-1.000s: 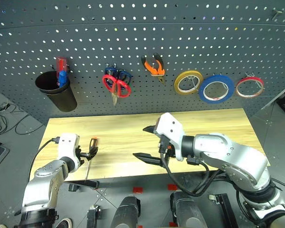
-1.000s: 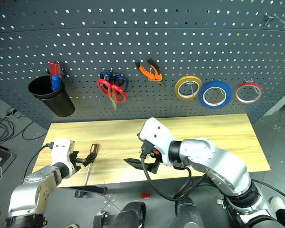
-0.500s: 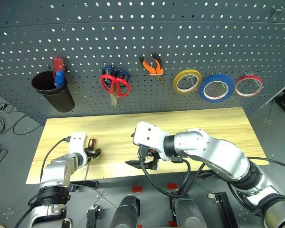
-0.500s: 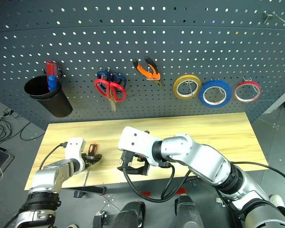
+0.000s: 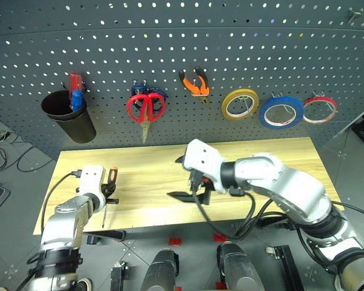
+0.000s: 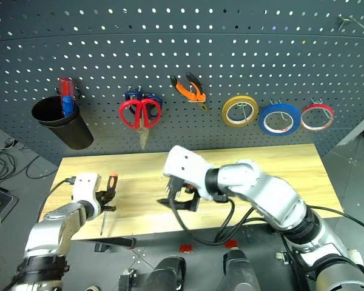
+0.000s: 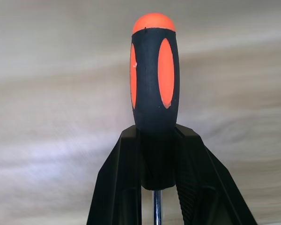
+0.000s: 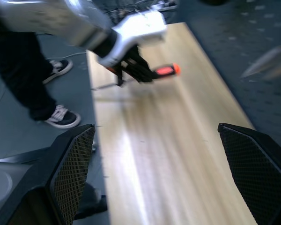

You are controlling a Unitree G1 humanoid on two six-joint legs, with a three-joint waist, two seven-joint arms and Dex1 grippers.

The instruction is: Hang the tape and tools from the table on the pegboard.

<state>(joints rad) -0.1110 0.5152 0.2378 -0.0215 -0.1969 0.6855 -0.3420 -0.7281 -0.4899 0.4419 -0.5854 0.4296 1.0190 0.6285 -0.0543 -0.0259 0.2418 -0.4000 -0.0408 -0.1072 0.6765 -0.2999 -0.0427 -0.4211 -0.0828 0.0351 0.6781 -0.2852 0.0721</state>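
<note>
One table (image 5: 279, 160) — grey pegboard (image 5: 242, 42) behind.

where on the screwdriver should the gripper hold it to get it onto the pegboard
Low on the handle, near the shaft, as the left gripper holds it now. The screwdriver has a thick handle the fingers clamp from both flat sides; the thin metal shaft would likely slip. This leaves the orange-capped end free.

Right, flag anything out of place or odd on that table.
Only the screwdriver is off the pegboard: it sits at the table's left front corner, shaft ending just short of the edge, handle clamped in the left gripper. Nothing looks spilled or damaged.
</note>
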